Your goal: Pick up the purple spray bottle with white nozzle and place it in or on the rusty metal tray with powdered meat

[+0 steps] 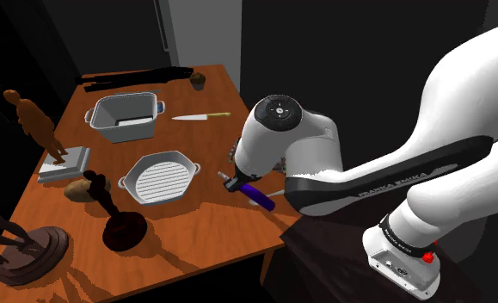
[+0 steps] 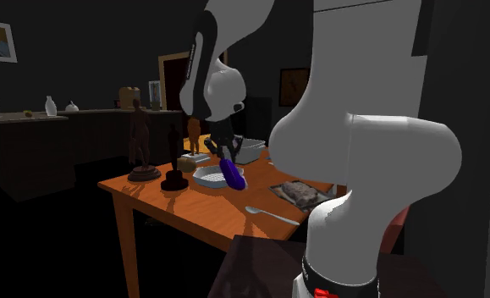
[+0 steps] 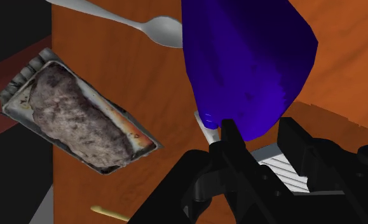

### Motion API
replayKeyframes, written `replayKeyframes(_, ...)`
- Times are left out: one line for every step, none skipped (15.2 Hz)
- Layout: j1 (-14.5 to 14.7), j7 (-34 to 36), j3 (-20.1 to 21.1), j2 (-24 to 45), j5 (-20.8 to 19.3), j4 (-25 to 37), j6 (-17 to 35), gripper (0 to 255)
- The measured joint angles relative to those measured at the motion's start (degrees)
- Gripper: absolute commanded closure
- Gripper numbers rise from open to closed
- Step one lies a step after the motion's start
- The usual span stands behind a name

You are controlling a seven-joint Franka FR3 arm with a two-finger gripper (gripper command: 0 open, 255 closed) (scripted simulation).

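Gripper (image 3: 260,135): both black fingers (image 3: 230,137) are clamped on the narrow neck end of the purple spray bottle (image 3: 246,63). I read this as a firm grip. The white nozzle (image 3: 207,126) pokes out right beside one finger.

Bottle: the body runs away from the fingers, widening toward its base. In the second exterior view it hangs below the gripper, tilted and clear of the orange wooden table (image 3: 112,63).

Ribbed white grill pan (image 1: 159,178): just beside the gripper. Its ridges show through the gap behind the fingers in the wrist view.

Metal spoon (image 3: 160,30): lies on the table, with its bowl close against the bottle's flank as the wrist camera sees it.

Rusty metal tray (image 3: 133,130): flat on the table, off to one side of the gripper and apart from the bottle. It carries a grey-brown slab of powdered meat (image 3: 74,118). The bottle is not above it.

Farther from the gripper, past the grill pan:
- a kitchen knife (image 1: 199,115)
- a grey two-handled pot (image 1: 125,119)
- a dark statuette (image 1: 109,211)
- a brown figurine (image 1: 36,125) on a grey base
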Motion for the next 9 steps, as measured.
replayKeyframes(0.97, -0.94, -1.03, -0.74, 0.96, 0.28, -0.87, 255)
replayKeyframes(1.64, -1.57, -1.72, -1.27, 1.63, 0.72, -1.76, 255)
replayKeyframes(2.34, -2.28, -2.52, -1.86, 2.33, 0.91, -2.43, 255)
replayKeyframes(2.55, -3.43, -3.61, -2.13, 2.64, 0.66, -2.36, 255)
replayKeyframes(2.44, -4.56, -4.61, -2.17, 2.7, 0.33, -2.01, 255)
replayKeyframes(2.1, -5.95, -5.8, -2.05, 2.61, 0.03, -1.52, 255)
replayKeyframes(1.72, -7.06, -6.72, -1.88, 2.44, -0.58, -0.69, 255)
replayKeyframes(1.92, -8.82, -8.38, -2.27, 2.88, -1.43, -0.1, 255)
replayKeyframes(1.7, -10.52, -9.82, -2.3, 2.94, -2.12, 0.67, 255)
